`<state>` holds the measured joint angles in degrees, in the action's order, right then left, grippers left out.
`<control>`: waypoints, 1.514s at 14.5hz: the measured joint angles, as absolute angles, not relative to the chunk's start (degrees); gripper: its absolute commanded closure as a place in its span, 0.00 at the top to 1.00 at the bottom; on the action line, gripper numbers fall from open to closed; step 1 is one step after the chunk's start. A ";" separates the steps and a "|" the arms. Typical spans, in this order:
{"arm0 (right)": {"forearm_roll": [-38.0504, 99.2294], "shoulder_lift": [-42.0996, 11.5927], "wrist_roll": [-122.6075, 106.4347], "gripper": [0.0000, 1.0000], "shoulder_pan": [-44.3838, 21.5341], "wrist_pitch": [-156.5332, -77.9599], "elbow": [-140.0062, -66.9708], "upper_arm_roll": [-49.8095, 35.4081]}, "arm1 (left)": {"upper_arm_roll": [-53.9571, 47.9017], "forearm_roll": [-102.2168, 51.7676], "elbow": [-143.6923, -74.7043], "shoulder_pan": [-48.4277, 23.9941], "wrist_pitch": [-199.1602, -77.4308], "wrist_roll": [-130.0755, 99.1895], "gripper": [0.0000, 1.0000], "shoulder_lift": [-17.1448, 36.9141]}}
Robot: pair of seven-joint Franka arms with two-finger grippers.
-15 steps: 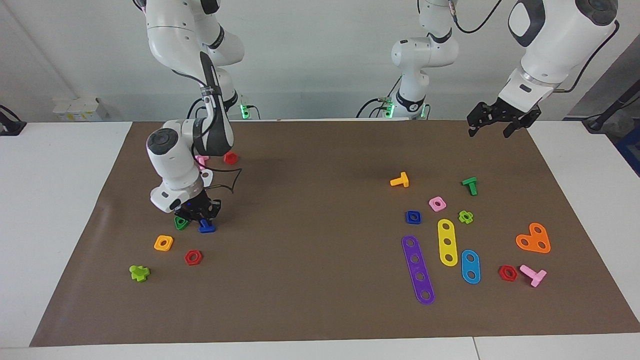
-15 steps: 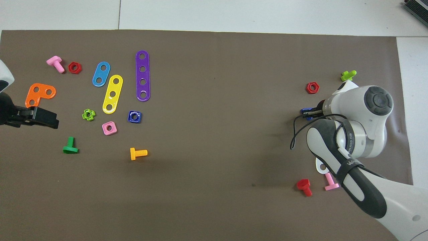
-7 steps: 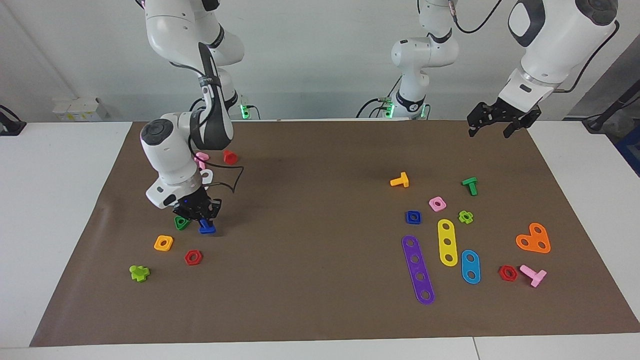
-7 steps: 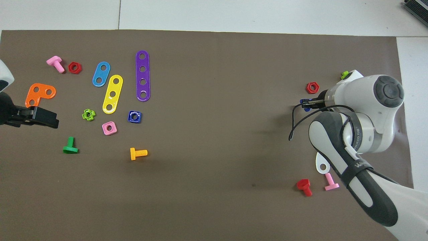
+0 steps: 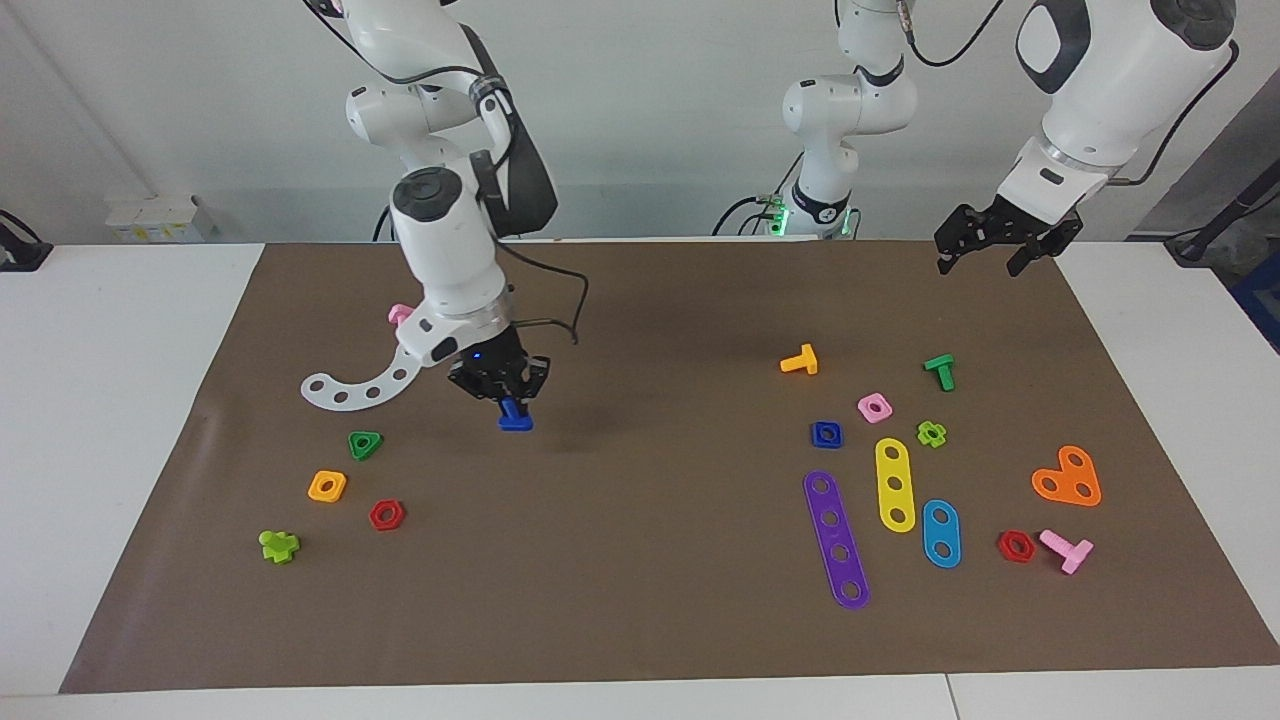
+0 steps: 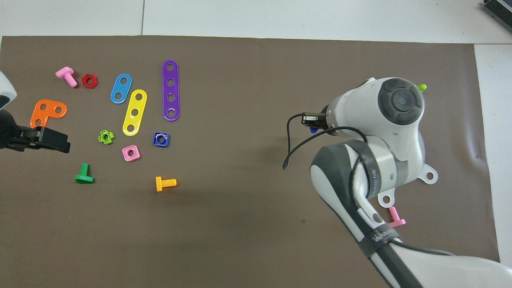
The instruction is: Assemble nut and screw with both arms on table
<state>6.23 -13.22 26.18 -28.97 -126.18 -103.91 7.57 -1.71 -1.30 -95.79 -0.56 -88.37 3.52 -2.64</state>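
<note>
Lifted off the mat: right gripper [image 5: 503,392] clenches the screw [image 5: 514,416], head down, probably for threading.
Left gripper [image 5: 993,244] waits, jaws apart; nut [image 5: 826,434] lies beside pink nut [image 5: 874,407].

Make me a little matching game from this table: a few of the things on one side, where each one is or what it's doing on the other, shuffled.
Things
1. screw
2. nut
3. left gripper
4. green triangular nut

Places or states
A. open, waiting above the mat's edge
B. lying beside the pink square nut
C. held in the shut right gripper
D. lying near the orange square nut

Pairs: 1-C, 2-B, 3-A, 4-D
</note>
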 measured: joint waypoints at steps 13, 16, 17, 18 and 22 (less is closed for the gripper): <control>0.72 -30.29 54.25 0.00 -44.79 -130.62 -93.39 7.55 | -1.47 -1.30 -95.97 -0.49 -89.23 3.41 1.00 -2.64; 0.70 -31.07 54.25 1.00 -44.78 -131.78 -93.57 7.61 | -1.67 -1.30 -96.06 -0.57 -89.37 3.39 1.00 -2.64; 0.70 -31.25 54.25 1.00 -44.79 -131.87 -93.67 7.61 | -1.76 -1.33 -96.19 -0.67 -89.69 2.98 1.00 -2.64; 0.70 -31.38 54.25 1.00 -44.79 -131.90 -93.74 7.61 | -1.80 -1.39 -96.44 -1.12 -90.39 1.77 1.00 -2.64; 0.69 -30.69 54.31 1.00 -44.73 -131.92 -93.12 8.07 | -2.10 -1.43 -98.45 -5.39 -94.25 -3.19 1.00 -2.56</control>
